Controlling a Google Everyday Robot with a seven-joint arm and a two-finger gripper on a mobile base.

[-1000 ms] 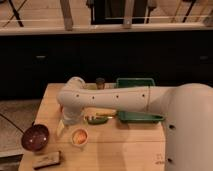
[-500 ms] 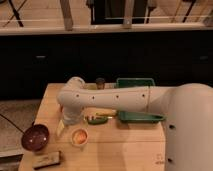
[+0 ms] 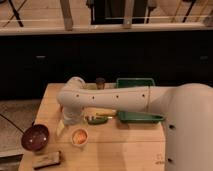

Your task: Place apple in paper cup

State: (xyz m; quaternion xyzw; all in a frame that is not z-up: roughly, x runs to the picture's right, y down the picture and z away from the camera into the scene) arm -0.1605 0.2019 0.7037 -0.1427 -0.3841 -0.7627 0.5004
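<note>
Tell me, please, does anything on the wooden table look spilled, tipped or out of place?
Nothing stands out. The small red-orange apple sits inside the upright white paper cup; the dark maroon bowl stands upright beside it. The gripper hangs just left of the cup.

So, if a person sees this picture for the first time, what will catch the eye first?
First comes the big white robot arm, which reaches from the right across the wooden table, with its gripper down at the left, just above the paper cup. Next is the orange apple sitting inside that cup near the front. The dark maroon bowl at the front left and the green tray behind the arm also stand out.
</note>
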